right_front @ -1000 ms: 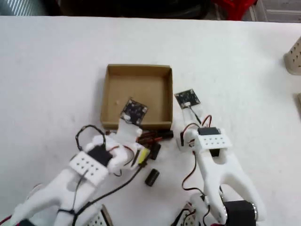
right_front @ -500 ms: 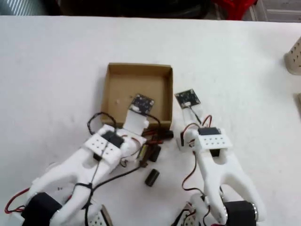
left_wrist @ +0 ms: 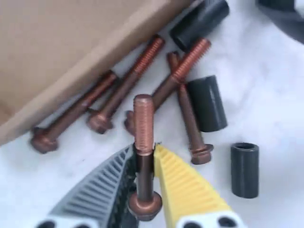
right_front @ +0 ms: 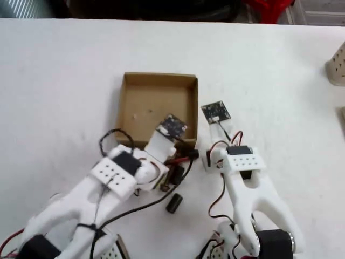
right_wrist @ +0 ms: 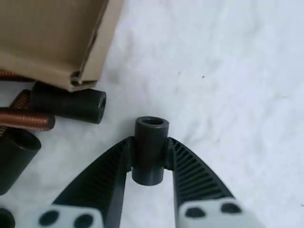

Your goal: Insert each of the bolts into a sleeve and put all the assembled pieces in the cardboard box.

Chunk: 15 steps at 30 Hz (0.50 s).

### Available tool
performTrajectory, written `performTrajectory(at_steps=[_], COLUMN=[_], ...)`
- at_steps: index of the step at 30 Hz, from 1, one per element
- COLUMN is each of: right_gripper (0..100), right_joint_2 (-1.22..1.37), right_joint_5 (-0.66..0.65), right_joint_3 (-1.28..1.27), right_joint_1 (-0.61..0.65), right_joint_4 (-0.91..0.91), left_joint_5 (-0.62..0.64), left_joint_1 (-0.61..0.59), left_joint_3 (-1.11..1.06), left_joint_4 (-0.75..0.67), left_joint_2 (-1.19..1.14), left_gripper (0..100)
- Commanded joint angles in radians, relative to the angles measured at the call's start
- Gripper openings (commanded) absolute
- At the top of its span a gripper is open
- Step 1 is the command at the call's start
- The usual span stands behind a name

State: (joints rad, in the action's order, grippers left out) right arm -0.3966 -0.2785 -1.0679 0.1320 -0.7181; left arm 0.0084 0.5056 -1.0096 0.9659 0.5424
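Clenching a copper threaded bolt (left_wrist: 143,118), left gripper (left_wrist: 144,151) is hovering at six o'clock of the brown cardboard box (right_front: 159,79); right gripper (right_wrist: 149,147) is pinching a black cylindrical sleeve (right_wrist: 151,130). Spare bolts (left_wrist: 124,88), sleeves (left_wrist: 206,104) are lying there; nothing assembled or boxed yet.

Copper-brown on the bolts (left_wrist: 128,83), matte black on the sleeves (left_wrist: 206,104), plain tan on the cardboard box (right_front: 156,79), white on the surface (right_front: 64,65) and arms (right_front: 253,189). Ribbed grey and ribbed yellow on the left gripper (left_wrist: 144,151) jaws, ribbed black on the right gripper (right_wrist: 149,142) jaws.
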Motion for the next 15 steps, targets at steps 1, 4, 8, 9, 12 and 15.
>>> performTrajectory(at_steps=[1, 4, 8, 9, 12, 15], right_gripper=[1.7, 1.7, 1.7, 1.7, 1.7, 1.7], right_joint_2=[-0.004, -0.004, -0.004, -0.004, -0.004, -0.004], right_joint_5=[-0.011, -0.011, -0.011, -0.011, -0.011, -0.011], right_joint_3=[0.026, 0.026, 0.026, 0.026, 0.020, 0.020], right_joint_1=[-0.012, -0.012, -0.012, -0.012, -0.012, -0.012], right_joint_4=[0.016, 0.016, 0.016, 0.016, 0.016, 0.016], left_joint_5=[-0.055, -0.213, -0.580, -0.637, -0.767, -0.891], left_joint_1=[-0.131, -0.262, -0.437, -0.466, -0.562, -0.662], left_joint_3=[0.058, 0.052, -0.003, -0.015, -0.015, 0.035], left_joint_4=[0.083, 0.123, 0.107, 0.106, 0.110, 0.110], left_joint_2=[0.208, 0.294, 0.337, 0.332, 0.298, 0.231], left_gripper=[2, 2, 2, 2, 2, 2])
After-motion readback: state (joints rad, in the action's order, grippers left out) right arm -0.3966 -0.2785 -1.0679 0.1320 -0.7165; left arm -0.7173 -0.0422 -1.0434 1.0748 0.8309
